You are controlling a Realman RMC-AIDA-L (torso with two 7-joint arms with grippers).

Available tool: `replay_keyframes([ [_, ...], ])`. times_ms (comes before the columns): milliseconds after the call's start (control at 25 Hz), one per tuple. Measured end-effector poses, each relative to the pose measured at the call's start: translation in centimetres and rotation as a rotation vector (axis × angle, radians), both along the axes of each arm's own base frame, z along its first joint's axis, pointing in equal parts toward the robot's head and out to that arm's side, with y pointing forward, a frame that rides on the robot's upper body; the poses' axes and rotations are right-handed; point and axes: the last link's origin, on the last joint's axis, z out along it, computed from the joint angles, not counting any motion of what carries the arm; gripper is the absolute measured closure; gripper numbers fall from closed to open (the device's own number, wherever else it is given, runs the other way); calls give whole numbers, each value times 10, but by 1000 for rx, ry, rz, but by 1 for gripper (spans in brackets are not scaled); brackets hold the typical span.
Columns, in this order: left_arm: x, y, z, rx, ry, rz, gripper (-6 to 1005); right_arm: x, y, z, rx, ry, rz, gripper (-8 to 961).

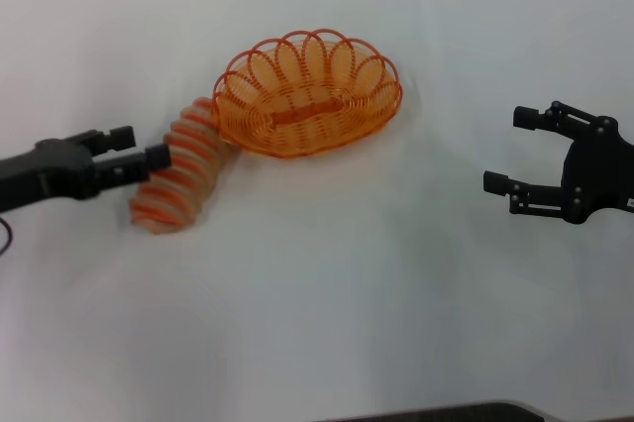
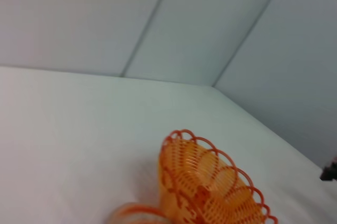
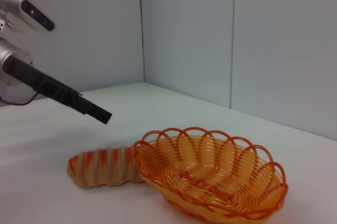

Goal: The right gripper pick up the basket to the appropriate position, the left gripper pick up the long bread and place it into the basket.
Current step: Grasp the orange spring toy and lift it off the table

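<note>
With its fingers apart just at 9 o'clock of the long bread (image 1: 181, 166), the left gripper (image 1: 141, 149) risks shoving the loaf, whose far end touches the basket (image 1: 307, 93), while the right gripper (image 1: 517, 151) waits spread well off at 3 o'clock.

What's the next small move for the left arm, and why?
Probably lower the left gripper around the long bread and close. Its fingers are open at the loaf's left side but, in the right wrist view, hang above it. The bread lies on the table against the basket; the right gripper waits open, apart.
</note>
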Motion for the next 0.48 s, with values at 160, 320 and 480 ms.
replay_keyframes([
  [160, 2, 11, 12, -28, -11, 104, 145, -1, 4, 0, 3, -2, -6, 23],
  [320, 12, 26, 24, -120, 19, 190, 145, -2, 9, 1, 0, 1, -17, 23],
  [480, 26, 36, 24, -225, 157, 196, 145, -4, 12, 1, -1, 3, -18, 22],
])
